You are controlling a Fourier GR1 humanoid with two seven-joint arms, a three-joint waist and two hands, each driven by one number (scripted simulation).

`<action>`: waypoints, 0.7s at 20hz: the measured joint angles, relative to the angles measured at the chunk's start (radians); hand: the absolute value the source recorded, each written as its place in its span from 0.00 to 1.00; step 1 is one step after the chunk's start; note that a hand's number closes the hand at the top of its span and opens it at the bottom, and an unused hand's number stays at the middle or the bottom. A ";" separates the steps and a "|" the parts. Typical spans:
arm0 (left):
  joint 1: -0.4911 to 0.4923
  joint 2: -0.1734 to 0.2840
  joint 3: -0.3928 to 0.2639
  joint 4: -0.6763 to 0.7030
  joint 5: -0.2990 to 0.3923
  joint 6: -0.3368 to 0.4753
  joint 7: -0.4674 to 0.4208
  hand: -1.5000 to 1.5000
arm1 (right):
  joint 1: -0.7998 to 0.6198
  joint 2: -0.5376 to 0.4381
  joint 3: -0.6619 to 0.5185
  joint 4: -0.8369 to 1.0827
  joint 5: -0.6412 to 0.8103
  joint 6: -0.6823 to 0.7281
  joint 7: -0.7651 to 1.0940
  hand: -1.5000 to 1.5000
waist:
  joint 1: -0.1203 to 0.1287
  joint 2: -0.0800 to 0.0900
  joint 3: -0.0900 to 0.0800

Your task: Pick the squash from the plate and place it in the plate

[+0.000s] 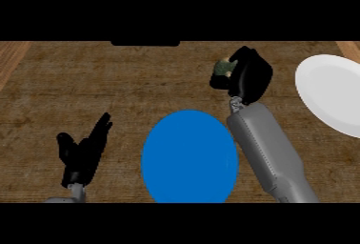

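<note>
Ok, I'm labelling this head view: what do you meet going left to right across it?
Left hand → blue plate → right hand, curled round the squash → white plate.

We see a counter (pixel 105 86) of matt, coarse-grained brown wood with paler planks at its far corners, a smooth flat-blue plate (pixel 188 157), a smooth white plate (pixel 330 93) with faint sheen, matt black hands, and smooth grey forearms (pixel 271 152).
</note>
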 measured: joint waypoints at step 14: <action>0.003 0.000 0.017 0.002 0.002 -0.012 0.004 0.50 | 0.105 -0.123 -0.243 -0.014 -0.013 -0.346 -0.071 1.00 | -0.009 -0.002 0.002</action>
